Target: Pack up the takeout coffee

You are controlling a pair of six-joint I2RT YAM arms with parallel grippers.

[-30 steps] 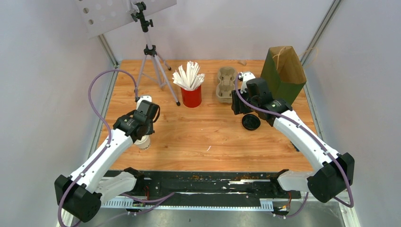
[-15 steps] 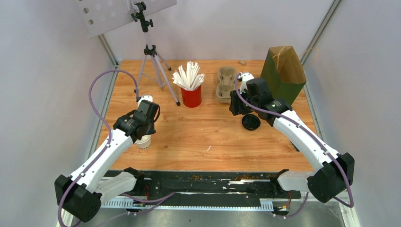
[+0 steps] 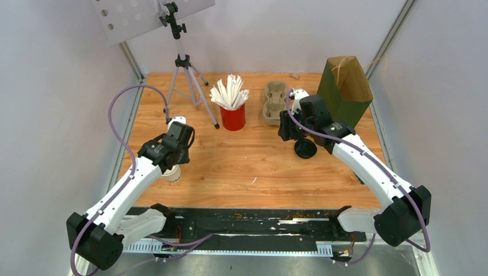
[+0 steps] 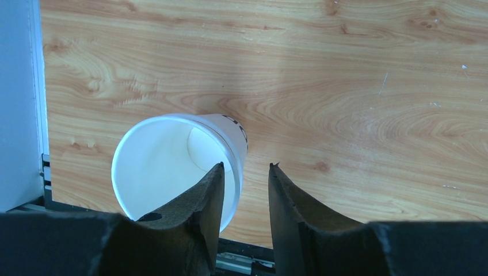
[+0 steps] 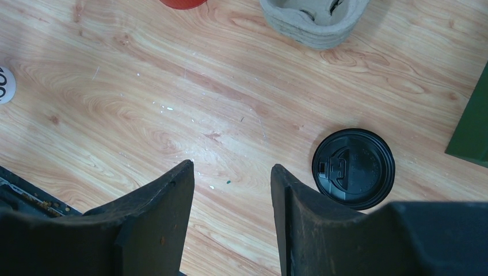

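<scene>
One white paper cup (image 4: pixel 172 167) stands upright on the table with no lid, its mouth open and a dark print on its side. It shows under my left wrist in the top view (image 3: pixel 172 174). My left gripper (image 4: pixel 246 165) is open. One finger is over the cup's mouth and the other is outside it, with the right part of the rim between them. A black lid (image 5: pixel 353 168) lies flat on the wood, also in the top view (image 3: pixel 305 148). My right gripper (image 5: pixel 230 165) is open and empty, above bare wood just left of the lid. No second cup shows.
A beige pulp cup tray (image 3: pixel 275 104) sits at the back centre. A red cup of white straws (image 3: pixel 232 115) stands to its left, and an open green paper bag (image 3: pixel 345 89) at the back right. A tripod (image 3: pixel 185 75) stands at the back left.
My left gripper has shifted a little over the cup. My right gripper has moved slightly left, away from the lid. Cup and lid stay in place.
</scene>
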